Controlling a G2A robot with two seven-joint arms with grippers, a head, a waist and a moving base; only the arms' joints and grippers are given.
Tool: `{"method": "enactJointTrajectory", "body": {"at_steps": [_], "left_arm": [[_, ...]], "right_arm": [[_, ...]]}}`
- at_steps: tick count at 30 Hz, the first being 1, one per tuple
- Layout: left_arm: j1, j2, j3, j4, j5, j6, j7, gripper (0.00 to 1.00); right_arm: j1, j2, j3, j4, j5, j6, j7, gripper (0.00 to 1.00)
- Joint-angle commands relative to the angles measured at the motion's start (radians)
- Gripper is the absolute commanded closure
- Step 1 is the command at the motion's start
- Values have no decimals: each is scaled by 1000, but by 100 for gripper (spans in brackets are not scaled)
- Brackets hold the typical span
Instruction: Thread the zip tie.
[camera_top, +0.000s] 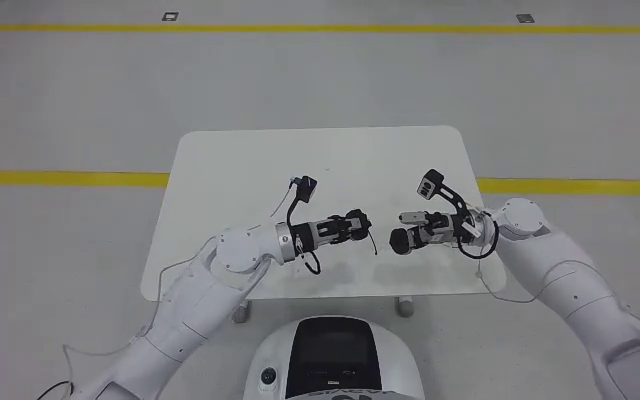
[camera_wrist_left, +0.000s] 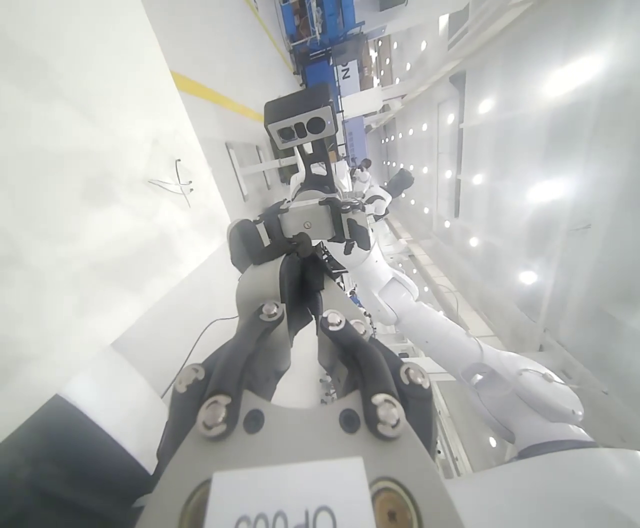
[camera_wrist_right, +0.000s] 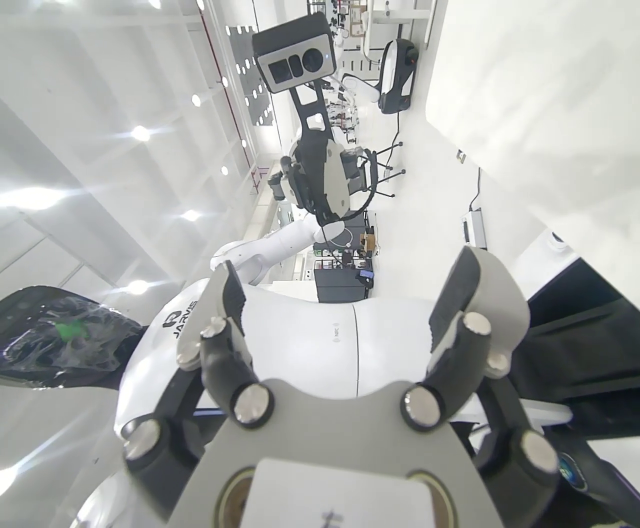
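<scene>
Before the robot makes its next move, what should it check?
1. Left gripper shut on the zip tie: ok.
2. Right gripper open and empty: ok.
3. Both grippers facing each other above the table: ok.
4. Tie's tip lined up with its head: cannot tell.
5. Spare ties lying on the table, away from both grippers: ok.

The thin black zip tie (camera_top: 373, 244) hangs down from the pinched tips of the left gripper (camera_top: 364, 223).
</scene>
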Motion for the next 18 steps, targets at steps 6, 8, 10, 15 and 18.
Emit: {"method": "enactJointTrajectory", "body": {"at_steps": [6, 8, 10, 15, 18], "left_arm": [[29, -8, -3, 3, -49, -2, 128, 100], [42, -14, -2, 8, -99, -5, 191, 100], [42, -21, 10, 14, -115, 9, 248, 100], [34, -40, 43, 32, -127, 34, 379, 100], [28, -52, 56, 45, -142, 29, 447, 100]], "right_arm": [[-35, -7, 31, -40, -18, -59, -118, 0], [-64, -12, 61, -63, -20, -59, -151, 0], [-100, -23, 105, -85, -47, -59, -193, 0], [-191, -64, 219, -146, -133, -59, -273, 0], [-238, -95, 290, -171, -148, -59, -288, 0]]}}
